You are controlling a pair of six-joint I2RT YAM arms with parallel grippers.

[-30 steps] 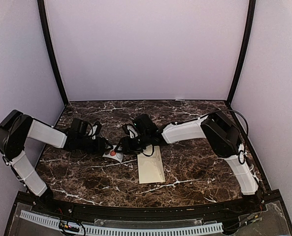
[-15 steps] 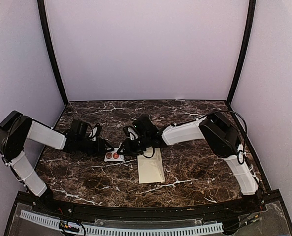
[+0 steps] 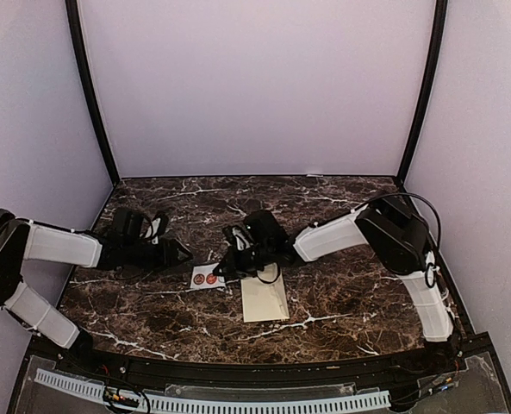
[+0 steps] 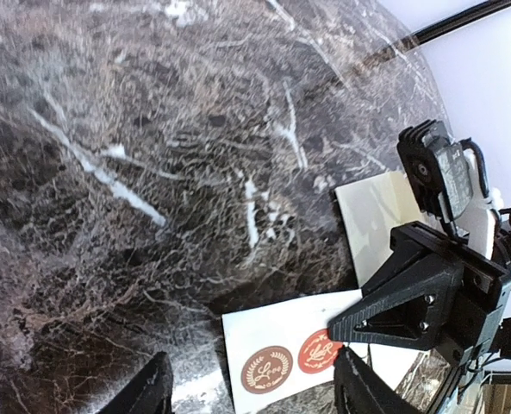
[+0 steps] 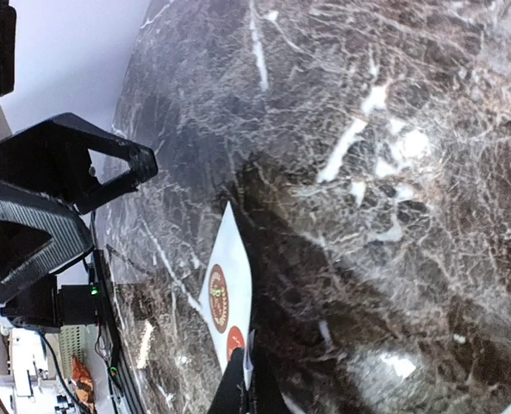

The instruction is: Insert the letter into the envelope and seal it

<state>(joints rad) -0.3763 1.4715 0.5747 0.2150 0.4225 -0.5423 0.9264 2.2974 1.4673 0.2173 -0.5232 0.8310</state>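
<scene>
Two grippers sit low over the marble table [image 3: 350, 293], tips facing each other. Right gripper [image 5: 245, 366]: fingers closed together with a white sliver of the sticker card [image 5: 229, 259] between the tips, so it is clamped on that card's edge. The card is held tilted directly ahead of those tips and carries two round stickers [image 4: 266, 369] side by side, one brown and one red. Left gripper [image 4: 255, 358]: fingers well apart, holding nothing, on the opposite side of the card from the right gripper and just short of it in the top view. In the left wrist view the right gripper's black finger lies over the card's corner beside the red sticker and hides that part. Envelope [image 3: 265, 299]: plain cream, flat on the table, just behind and below the right gripper, with its long side running back toward the arm bases. The end nearest the gripper is partly covered by the gripper body and a cable loop [image 3: 270, 274]. Whether the envelope and card touch cannot be made out. Purple walls [image 3: 255, 86] stand beyond on three sides.
</scene>
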